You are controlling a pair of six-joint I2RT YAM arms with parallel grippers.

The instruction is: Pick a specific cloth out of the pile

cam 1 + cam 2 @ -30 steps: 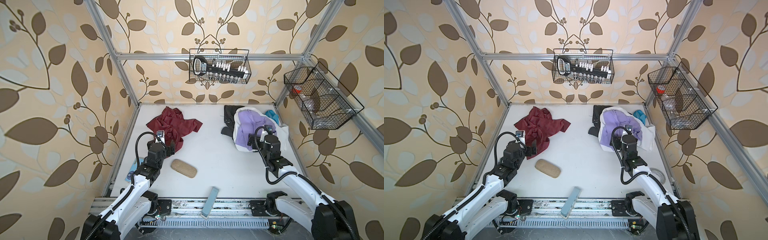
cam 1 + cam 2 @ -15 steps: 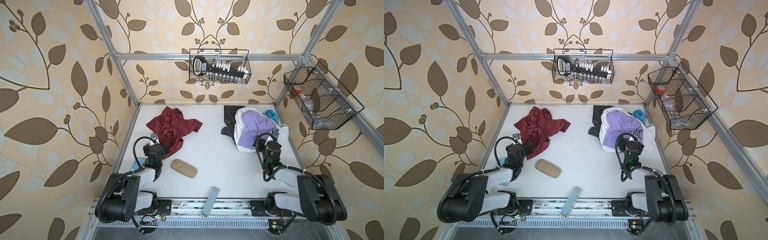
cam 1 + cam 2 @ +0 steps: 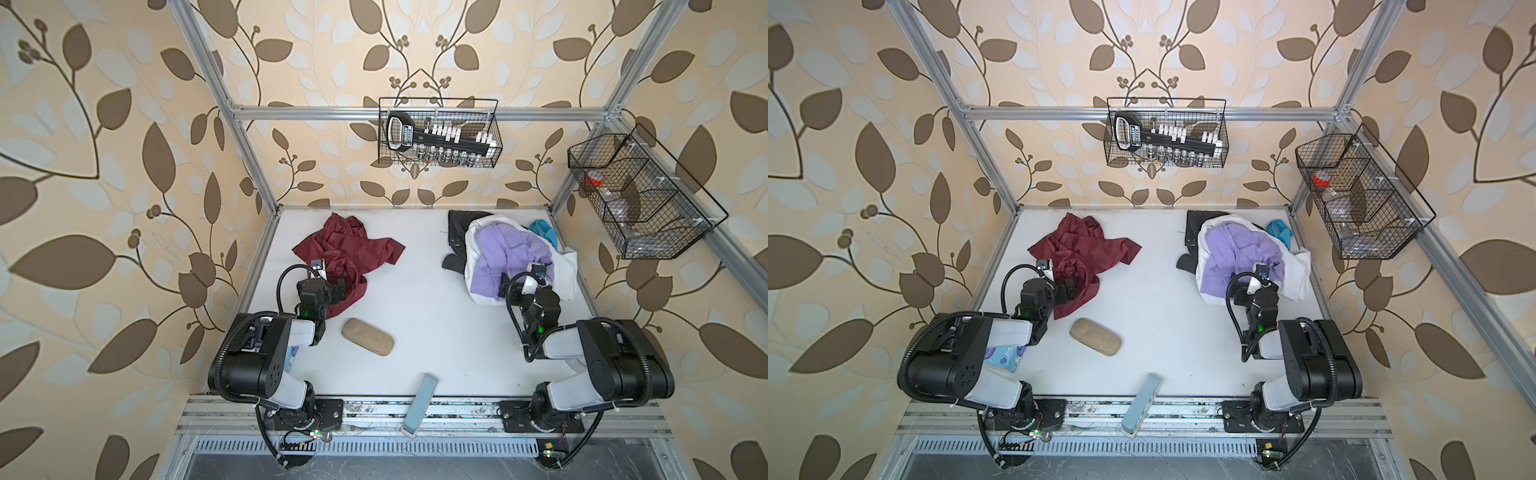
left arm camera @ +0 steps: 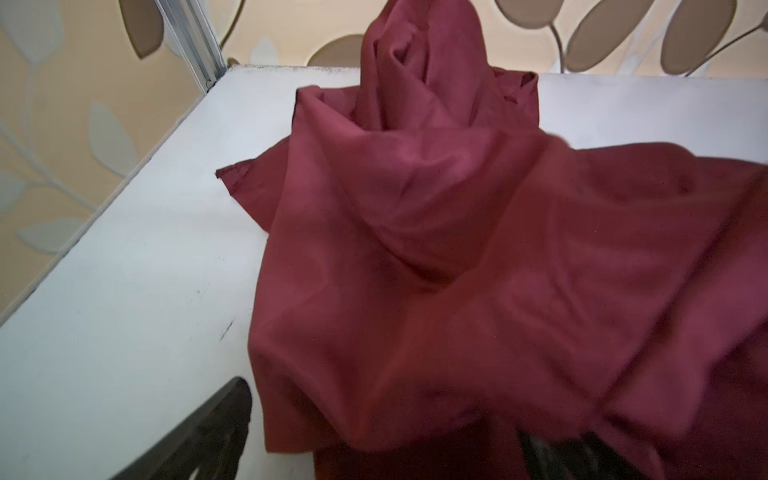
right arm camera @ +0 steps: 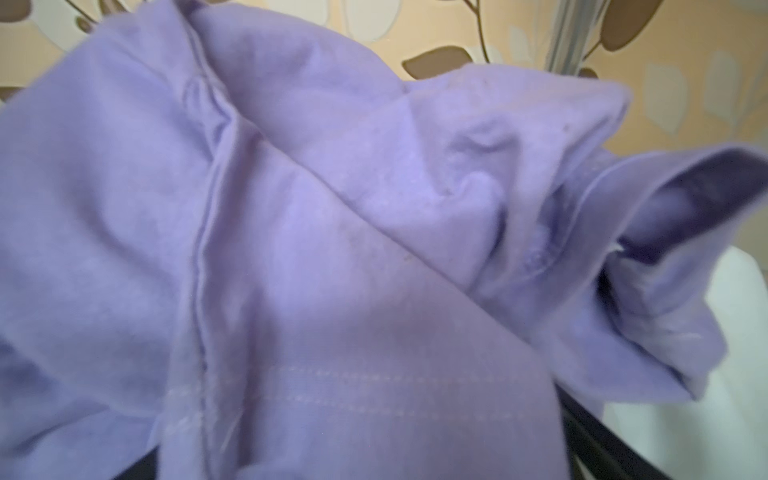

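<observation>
the left gripper point(image 3: 338, 290) sits low over the near edge of the cloth point(image 3: 349, 249) with its jaws spread and nothing pinched. in the left wrist view one dark finger point(image 4: 216, 424) lies bare on the tabletop point(image 4: 124, 270), while the other is mostly buried under a maroon fold, so i read it as released rather than grasping. the cloth lies crumpled on the left half of the tabletop, well apart from the pile point(image 3: 511, 253). that placement suggests it has already been separated and set down on its own.

the right gripper point(image 3: 521, 284) is at the near edge of the pile, jaws fully spread. the lavender garment point(image 5: 332, 249) drapes loosely across them with no fold visibly clamped. it looks parked there, perhaps to steady the heap, though that is only my guess.

further out, a white garment point(image 3: 567, 270) wraps the lavender one. a black garment point(image 3: 457, 224) shows at the far left of the pile and a scrap of bright blue point(image 3: 542, 232) at its far right. a tan case point(image 3: 368, 336) lies near the left arm, clear of the cloth.

hard to make out: the right gripper's fingers are nearly all hidden by lavender fabric, with only a dark strip point(image 5: 602, 449) showing. whatever lies under the pile cannot be seen. the lower part of the left wrist view is blurred, and the black garment is largely covered.
</observation>
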